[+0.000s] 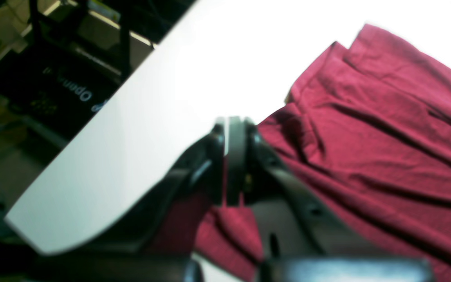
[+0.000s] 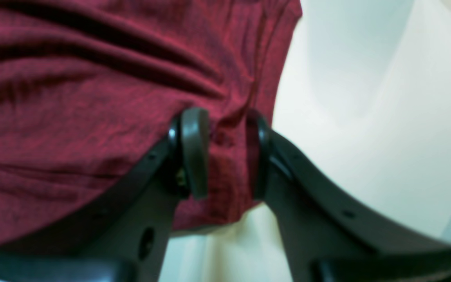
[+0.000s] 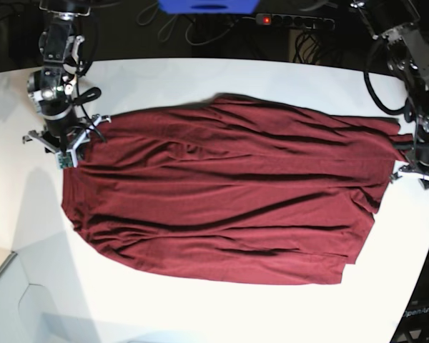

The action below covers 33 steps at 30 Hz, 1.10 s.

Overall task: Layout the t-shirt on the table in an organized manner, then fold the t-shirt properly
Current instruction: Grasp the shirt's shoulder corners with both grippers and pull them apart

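Cloth is not pinched at the right gripper's end, but I judge the step in hand is spreading: I want to have both ends held and draw them apart evenly and low over the surface, easing off before the thin fabric pulls out of either hold. Closest in the right wrist view, the right gripper [image 2: 225, 152] has its jaws partly open with the dark maroon-red short-sleeved t-shirt [image 3: 222, 189] lying below the empty pads. In the left wrist view, the left gripper [image 1: 233, 156] is fully closed at the garment's edge; cloth lies under and beside the jaws, though I cannot tell whether any is caught. Farther out, the base view shows the shirt lying wrinkled across the large smooth white table [image 3: 200, 307], arms at opposite ends.
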Each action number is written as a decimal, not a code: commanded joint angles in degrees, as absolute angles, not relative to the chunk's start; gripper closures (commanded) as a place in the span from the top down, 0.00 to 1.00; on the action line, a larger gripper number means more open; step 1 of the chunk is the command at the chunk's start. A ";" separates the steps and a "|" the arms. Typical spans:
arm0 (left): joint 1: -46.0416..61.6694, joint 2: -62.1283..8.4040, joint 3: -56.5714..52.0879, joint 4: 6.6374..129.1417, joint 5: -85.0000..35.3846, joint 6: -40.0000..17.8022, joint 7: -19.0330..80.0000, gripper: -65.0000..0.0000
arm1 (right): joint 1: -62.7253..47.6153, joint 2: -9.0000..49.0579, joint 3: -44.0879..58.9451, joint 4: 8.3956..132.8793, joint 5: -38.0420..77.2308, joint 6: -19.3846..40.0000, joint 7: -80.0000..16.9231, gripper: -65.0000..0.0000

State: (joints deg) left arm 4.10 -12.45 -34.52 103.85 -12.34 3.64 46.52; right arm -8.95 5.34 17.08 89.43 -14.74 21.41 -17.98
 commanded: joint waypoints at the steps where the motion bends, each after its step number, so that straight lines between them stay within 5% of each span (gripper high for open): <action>1: 3.74 -13.14 -35.03 103.87 -12.26 3.74 46.90 0.00 | -8.48 5.76 17.27 90.59 -14.55 21.23 -16.75 0.27; 7: 0.66 -14.20 -35.21 91.74 -11.65 3.74 47.43 0.20 | -8.57 5.67 17.19 90.59 -14.55 21.23 -16.75 0.27; 14: -5.41 -18.24 -36.00 77.49 -12.26 3.74 47.25 0.60 | -8.75 5.67 17.19 90.59 -14.55 21.23 -16.75 0.27; 33: -9.27 -18.42 -36.09 63.96 -12.26 3.65 39.08 0.52 | -9.71 5.93 18.86 90.51 -14.55 21.23 -16.57 0.27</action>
